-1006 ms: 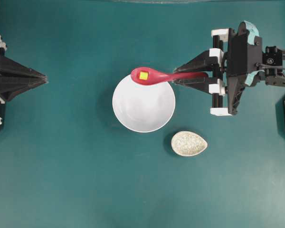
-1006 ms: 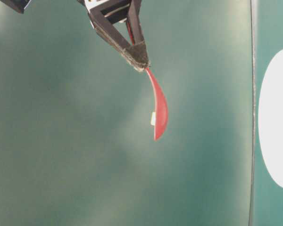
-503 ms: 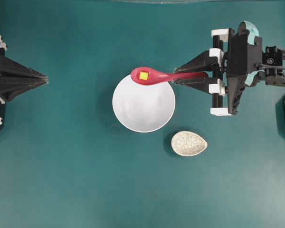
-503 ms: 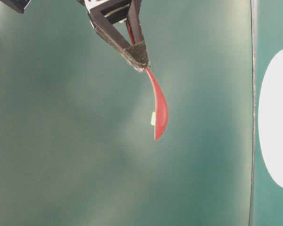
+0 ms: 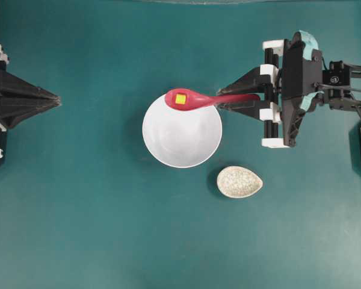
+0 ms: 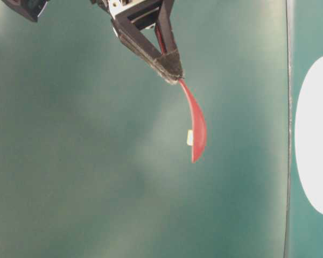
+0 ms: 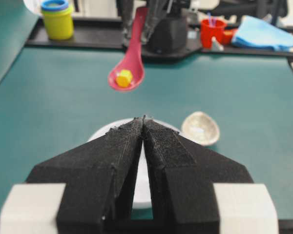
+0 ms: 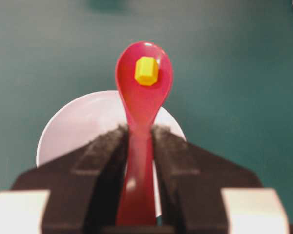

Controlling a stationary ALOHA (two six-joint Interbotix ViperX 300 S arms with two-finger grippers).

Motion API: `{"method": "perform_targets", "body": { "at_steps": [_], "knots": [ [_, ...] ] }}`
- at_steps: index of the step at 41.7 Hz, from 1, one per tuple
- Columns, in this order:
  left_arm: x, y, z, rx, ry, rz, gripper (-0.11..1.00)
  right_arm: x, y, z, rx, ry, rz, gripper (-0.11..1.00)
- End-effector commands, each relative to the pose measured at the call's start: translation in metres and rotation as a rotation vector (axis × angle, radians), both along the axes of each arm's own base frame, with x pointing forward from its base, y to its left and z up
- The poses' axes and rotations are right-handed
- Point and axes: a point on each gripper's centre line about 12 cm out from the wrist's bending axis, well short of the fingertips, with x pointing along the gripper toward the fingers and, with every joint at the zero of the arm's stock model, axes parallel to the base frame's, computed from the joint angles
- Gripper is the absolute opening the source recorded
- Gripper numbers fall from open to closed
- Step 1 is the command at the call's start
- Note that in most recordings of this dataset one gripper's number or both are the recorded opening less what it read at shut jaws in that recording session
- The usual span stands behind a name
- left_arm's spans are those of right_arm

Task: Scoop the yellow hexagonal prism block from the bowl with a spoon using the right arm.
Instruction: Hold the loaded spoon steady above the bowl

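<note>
We see a bright yellow block [image 5: 181, 99] on a glossy pinkish-red spoon [image 5: 195, 99]. The bowl [image 5: 182, 135] is plain white, the table [image 5: 78, 211] deep teal. At lower right a small dish [image 5: 239, 182] shows grey-white crackle speckling. The right end effector [image 5: 222, 102] is black with white fittings and a teal cap; the left end effector [image 5: 55, 100] is black and white too.

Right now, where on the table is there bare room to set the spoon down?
Bare green mat lies between the closed left gripper and the bowl, and across the near strip below the speckled dish. It is crowded around the bowl's upper rim, where the right gripper holds the spoon with the yellow block.
</note>
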Motion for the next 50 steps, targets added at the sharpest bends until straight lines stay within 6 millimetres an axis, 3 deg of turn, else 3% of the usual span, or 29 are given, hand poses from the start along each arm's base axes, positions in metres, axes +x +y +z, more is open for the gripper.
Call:
{"method": "perform_targets", "body": {
  "at_steps": [1,50],
  "knots": [
    [0.0027,0.0004,0.0091,0.004,-0.021,0.001,0.09,0.0043,0.0009,0.0153,-0.001,-0.049,0.001,0.25],
    [0.0017,0.0003,0.0109,0.004,-0.029,0.001,0.09,0.0050,0.0004,0.0176,-0.007,-0.068,-0.001,0.25]
  ]
}}
